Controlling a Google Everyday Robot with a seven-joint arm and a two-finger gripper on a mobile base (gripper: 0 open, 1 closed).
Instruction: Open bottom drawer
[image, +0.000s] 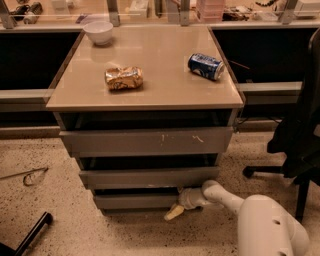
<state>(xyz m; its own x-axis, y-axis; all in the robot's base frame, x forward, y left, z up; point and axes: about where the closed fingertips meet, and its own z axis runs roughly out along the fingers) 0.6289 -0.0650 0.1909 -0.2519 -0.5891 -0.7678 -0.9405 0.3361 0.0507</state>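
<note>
The bottom drawer (135, 201) is the slimmest grey front, lowest of three in the cabinet, close to the floor. It looks pushed in, set back behind the fronts above. My white arm reaches in from the lower right. My gripper (176, 209) is low at the right part of the bottom drawer's front, touching or nearly touching it. One pale yellow fingertip (173, 213) points down-left toward the floor. The other finger is hidden against the drawer's top edge.
The cabinet top (165, 75) carries a white bowl (98, 31), a crumpled snack bag (123, 78) and a blue can (205, 66) on its side. An office chair (300, 135) stands at the right. A black bar (30, 235) lies on the speckled floor at lower left.
</note>
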